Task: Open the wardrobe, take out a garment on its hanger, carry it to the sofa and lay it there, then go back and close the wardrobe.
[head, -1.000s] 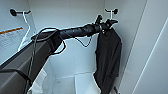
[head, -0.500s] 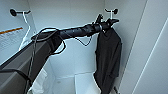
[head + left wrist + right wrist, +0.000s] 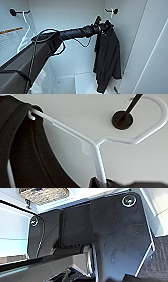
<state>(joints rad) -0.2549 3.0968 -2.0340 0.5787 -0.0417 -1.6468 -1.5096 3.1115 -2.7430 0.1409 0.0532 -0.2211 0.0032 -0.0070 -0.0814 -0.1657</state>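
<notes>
your left arm reaches deep into the open wardrobe (image 3: pixel 75 15), its left gripper (image 3: pixel 103 26) up at the collar of the black garment (image 3: pixel 107 60), which hangs limp by the right wall under a black peg (image 3: pixel 113 11). in the left wrist view the white hanger (image 3: pixel 97 147) has its hook looped around that peg (image 3: pixel 122 119). the pincer is clamped.

white shirt (image 3: pixel 25 41) hanging at left, woven basket (image 3: pixel 43 195), orange-striped label (image 3: pixel 10 31)
</notes>
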